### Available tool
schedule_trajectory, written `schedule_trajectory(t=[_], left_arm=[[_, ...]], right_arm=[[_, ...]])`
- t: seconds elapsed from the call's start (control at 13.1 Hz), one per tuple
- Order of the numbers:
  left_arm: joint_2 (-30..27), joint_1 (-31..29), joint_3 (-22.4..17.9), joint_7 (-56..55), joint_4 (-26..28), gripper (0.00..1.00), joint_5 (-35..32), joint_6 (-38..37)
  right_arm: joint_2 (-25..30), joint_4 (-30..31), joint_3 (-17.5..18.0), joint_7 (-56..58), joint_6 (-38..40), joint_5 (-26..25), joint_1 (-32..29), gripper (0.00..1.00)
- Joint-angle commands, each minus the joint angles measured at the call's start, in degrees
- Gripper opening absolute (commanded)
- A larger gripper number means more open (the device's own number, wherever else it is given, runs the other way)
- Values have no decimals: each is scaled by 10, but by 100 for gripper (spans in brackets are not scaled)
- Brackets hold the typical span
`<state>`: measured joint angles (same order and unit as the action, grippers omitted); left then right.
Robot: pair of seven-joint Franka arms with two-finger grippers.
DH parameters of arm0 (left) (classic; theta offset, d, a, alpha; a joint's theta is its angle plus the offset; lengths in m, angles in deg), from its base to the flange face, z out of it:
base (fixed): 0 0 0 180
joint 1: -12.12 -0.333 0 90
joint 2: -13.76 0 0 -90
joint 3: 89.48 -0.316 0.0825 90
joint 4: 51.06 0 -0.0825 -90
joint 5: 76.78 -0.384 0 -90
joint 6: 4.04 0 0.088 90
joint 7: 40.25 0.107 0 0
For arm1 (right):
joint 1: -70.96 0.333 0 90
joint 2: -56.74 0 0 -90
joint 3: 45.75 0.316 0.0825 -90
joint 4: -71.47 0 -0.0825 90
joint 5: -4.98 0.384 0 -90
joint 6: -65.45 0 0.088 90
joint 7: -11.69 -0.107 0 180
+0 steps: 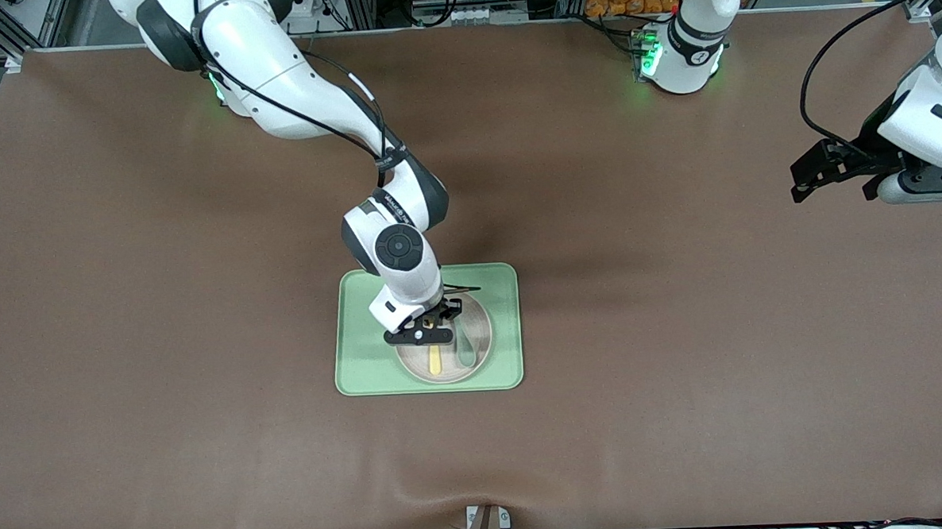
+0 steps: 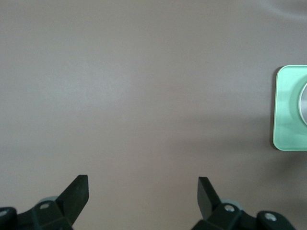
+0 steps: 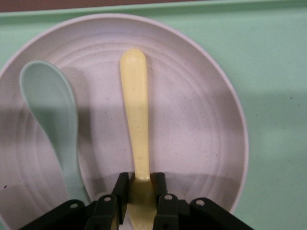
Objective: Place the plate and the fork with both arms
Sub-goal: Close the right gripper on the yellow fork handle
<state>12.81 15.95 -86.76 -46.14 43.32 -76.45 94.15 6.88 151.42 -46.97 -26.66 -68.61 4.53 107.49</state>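
The round pale plate (image 1: 479, 333) (image 3: 201, 120) lies on the light green tray (image 1: 356, 365) near the middle of the table. On the plate lies the pale yellow fork (image 1: 436, 361) (image 3: 136, 120), with a grey-green spoon (image 1: 465, 350) (image 3: 50, 115) beside it. My right gripper (image 1: 430, 331) (image 3: 139, 184) is down on the plate, shut on the fork near its tined end; the handle sticks out toward the front camera. My left gripper (image 1: 803, 184) (image 2: 143, 189) waits open above bare table at the left arm's end, holding nothing.
The green tray (image 2: 290, 108) shows at the edge of the left wrist view. Brown table cover (image 1: 680, 327) stretches all around the tray. A small bracket (image 1: 486, 522) sits at the table's front edge.
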Motion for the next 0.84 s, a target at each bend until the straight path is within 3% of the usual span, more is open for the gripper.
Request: schedule_trajectory(t=[0.0,0.76], left_arm=[[5,2,0,4,-13,100,-2,-10],[6,3,0,6,-12,100,-2,-10]], right_arm=[[-5,-16,-4,-13,9,-9,4,0],[57,-19,-1,-9,74,-4,-50,0]])
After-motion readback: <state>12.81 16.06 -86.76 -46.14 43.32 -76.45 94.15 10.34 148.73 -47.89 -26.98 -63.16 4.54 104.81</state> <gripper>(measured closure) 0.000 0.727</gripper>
